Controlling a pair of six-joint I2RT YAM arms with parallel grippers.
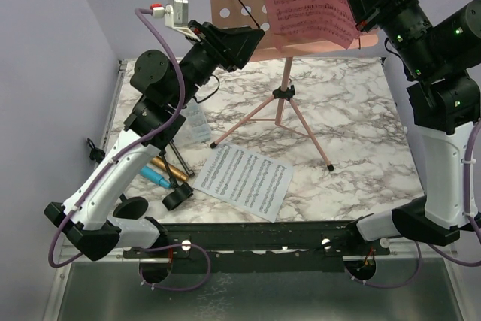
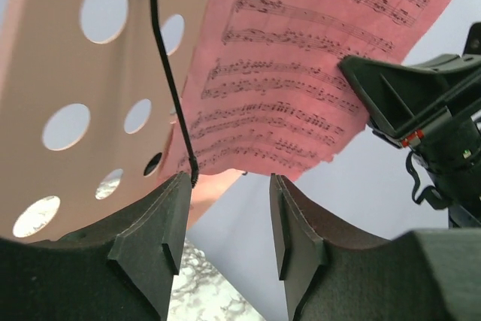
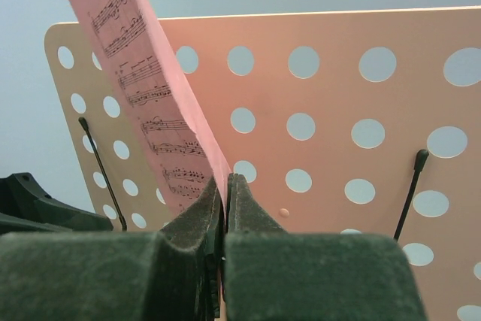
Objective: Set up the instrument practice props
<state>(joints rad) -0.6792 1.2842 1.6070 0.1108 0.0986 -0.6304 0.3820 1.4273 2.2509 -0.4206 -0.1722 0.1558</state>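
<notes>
Plain lilac walls (image 1: 45, 20) stand around a white-and-grey marbled counter (image 1: 353, 110), above which both arms are raised.

The right gripper (image 3: 224, 186) is clamped tight on the edge of a pink sheet-music page (image 3: 143, 95). Its two dark jaws meet with only the paper between them. The page stands in front of the face of the pink perforated music rack (image 3: 331, 95), over the rack's middle in the overhead view, and it curls away from the board towards the wrist camera.

The left gripper (image 2: 229, 186) is raised at the rack's left side with its jaws about half parted and nothing between them. Its left finger ends just beside the lower tip of a thin black wire page-holder (image 2: 169, 80) that runs down the rack's face. The pink page hangs just beyond the gap.

Thin pink tripod legs (image 1: 282, 110) spread from the rack's pole onto the middle of the counter. A white sheet-music page (image 1: 242, 180) lies flat in front of them, near the front edge. To its left, a gold microphone (image 1: 169, 168) and a blue microphone (image 1: 155, 178) lie side by side, partly under the left arm. A black round-based mic mount (image 1: 177, 198) lies just beside them. A dark round shape (image 1: 131, 208) behind the arm may be a second mount, though most of it is hidden. Another white sheet-music page lies further back.
</notes>
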